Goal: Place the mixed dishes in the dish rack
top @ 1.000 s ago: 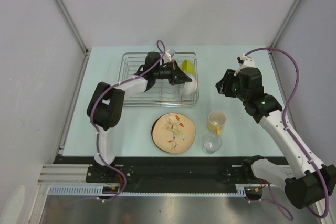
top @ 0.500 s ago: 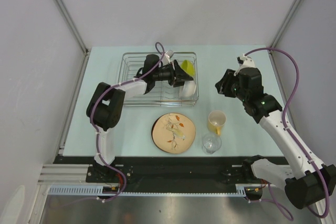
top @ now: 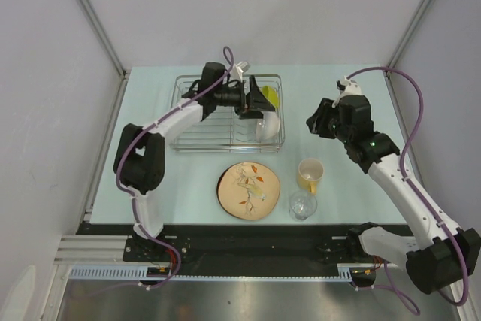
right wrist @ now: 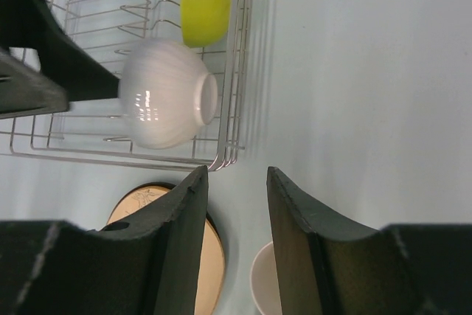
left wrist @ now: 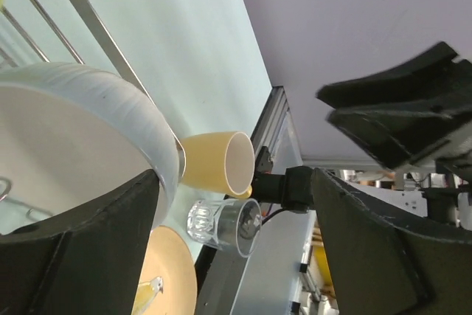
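Observation:
The dish rack [top: 197, 119] stands at the back of the table. A lime-green bowl [top: 269, 97] and a white bowl [top: 270, 127] stand on edge along its right side. My left gripper [top: 255, 105] hovers open over the rack, and the white bowl [left wrist: 74, 145] lies just beside one of its fingers [left wrist: 88, 256] with nothing held. In front of the rack lie the tan leaf-patterned plate [top: 249, 190], the yellow mug [top: 310, 174] and the clear glass [top: 303, 205]. My right gripper [top: 319, 119] hangs open and empty right of the rack, over bare table [right wrist: 354, 71].
From the right wrist I see the rack's near right corner [right wrist: 234, 138], the white bowl [right wrist: 166, 105], the green bowl [right wrist: 205, 1], the plate's edge [right wrist: 214, 256] and the mug's rim [right wrist: 262, 282]. Grey walls close the cell on three sides.
My left gripper has opened and let go of the white bowl, then risen a little. The bowl stays on edge in the rack. The right arm has barely moved.

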